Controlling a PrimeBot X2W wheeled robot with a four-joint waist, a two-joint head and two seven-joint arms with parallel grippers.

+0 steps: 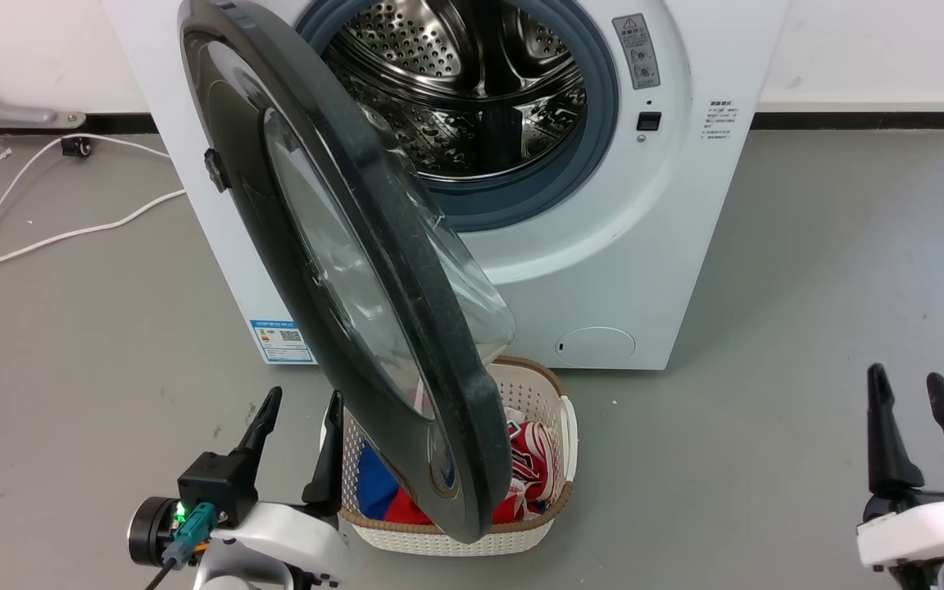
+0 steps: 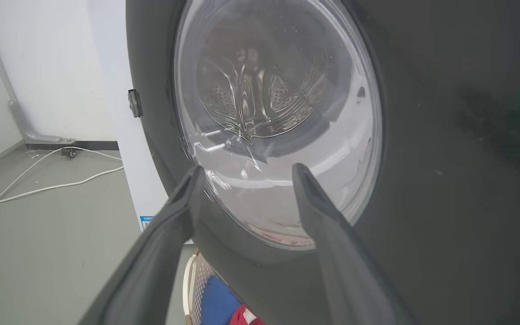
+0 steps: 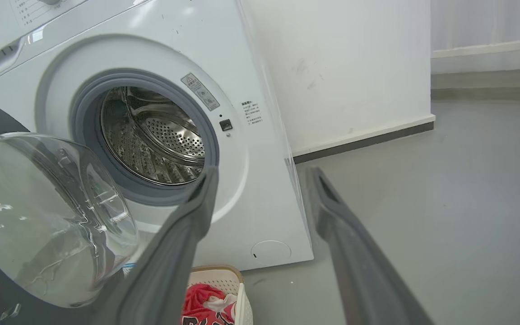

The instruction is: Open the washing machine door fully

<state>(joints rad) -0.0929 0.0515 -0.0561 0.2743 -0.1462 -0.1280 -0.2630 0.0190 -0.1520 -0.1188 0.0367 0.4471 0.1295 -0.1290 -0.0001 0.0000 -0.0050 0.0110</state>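
Head view has the washing machine door (image 1: 341,270) swung out from the washing machine (image 1: 603,270), hinged on the view's left and standing roughly edge-on to the camera. So it's partly open, not folded back against the front. Its lower rim hangs over a white laundry basket (image 1: 550,389) sitting on the floor (image 1: 808,328) right in front of the washer, with red and blue clothes (image 1: 533,459) in it. The steel drum (image 1: 472,74) is in plain sight behind the door.

The left end effector (image 1: 306,395) is at the lower left, fingers spread wide and holding nothing. Its inner finger sits right beside the door's outer face, but I can't tell if it's actually touching. In the left wrist view the two fingers frame the lower part of the glass bowl (image 2: 278,113), with the drum visible through it.

The right end effector (image 1: 905,374) is at the lower right, also spread wide and empty, well apart from the machine. A white cable (image 1: 70,233) trails across the floor on the left.
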